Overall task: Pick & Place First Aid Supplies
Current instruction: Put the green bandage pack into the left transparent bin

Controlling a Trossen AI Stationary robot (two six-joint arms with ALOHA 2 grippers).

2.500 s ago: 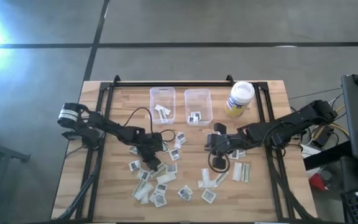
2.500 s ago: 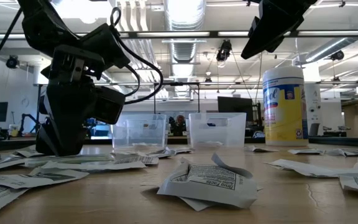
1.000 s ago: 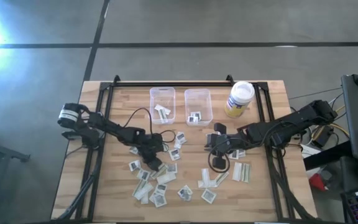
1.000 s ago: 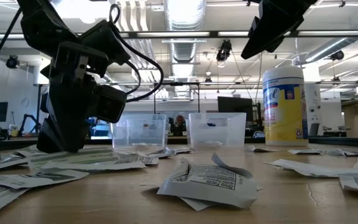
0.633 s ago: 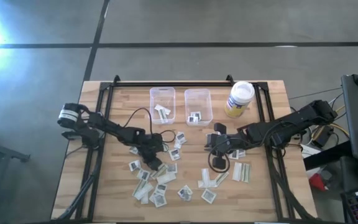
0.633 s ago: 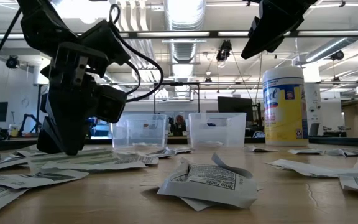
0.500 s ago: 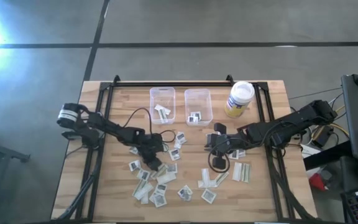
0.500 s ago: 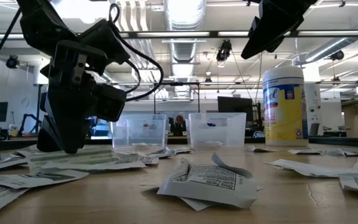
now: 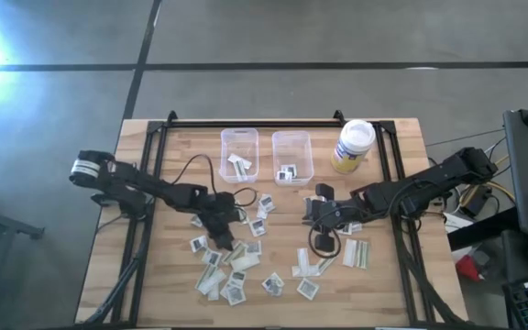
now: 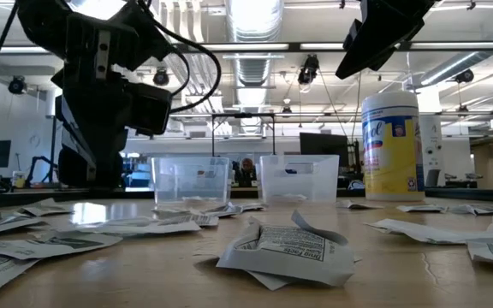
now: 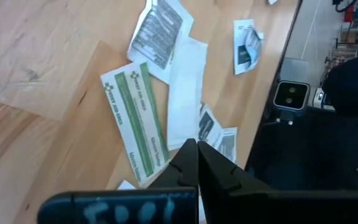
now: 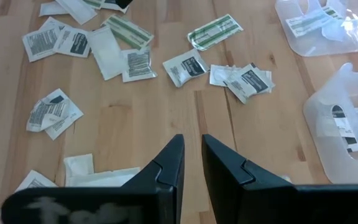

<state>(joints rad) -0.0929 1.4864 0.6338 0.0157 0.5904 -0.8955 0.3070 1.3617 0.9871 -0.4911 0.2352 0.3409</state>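
Wooden surface (image 9: 172, 275) seen from above, both arms reaching in toward the middle. Left gripper (image 9: 225, 246) sits low over the left cluster of packets (image 9: 232, 275), fingers pinched fully together; in the left wrist view the left gripper (image 11: 197, 163) tips meet with nothing between them, so clenched and empty. Just past the tips in that view: a long strip with green print (image 11: 134, 118), a plain white strip (image 11: 185, 93) beside it, a square packet with dark print (image 11: 157, 31) overlapping the white one.

Right gripper (image 9: 322, 240) is right of centre, above the surface near the right group of packets (image 9: 356, 252). Right wrist view shows the right gripper (image 12: 191, 163) with fingers a narrow gap apart, nothing in between, so slightly parted and empty.

Packets mostly still lie loose on the surface: a spread under and in front of the left gripper, a few near the middle (image 9: 264, 206), more strips at front right. Low view shows a crumpled square packet (image 10: 285, 248) closest to the camera, flat ones at left (image 10: 24, 244).

Two clear bins at the back: left bin (image 9: 240, 137) has a couple of pale strips in it, right bin (image 9: 292, 139) has a few square dark-print packets. White-lidded yellow jar (image 9: 353, 147) stands upright just right of the bins, tall at right in the low view (image 10: 392, 145).
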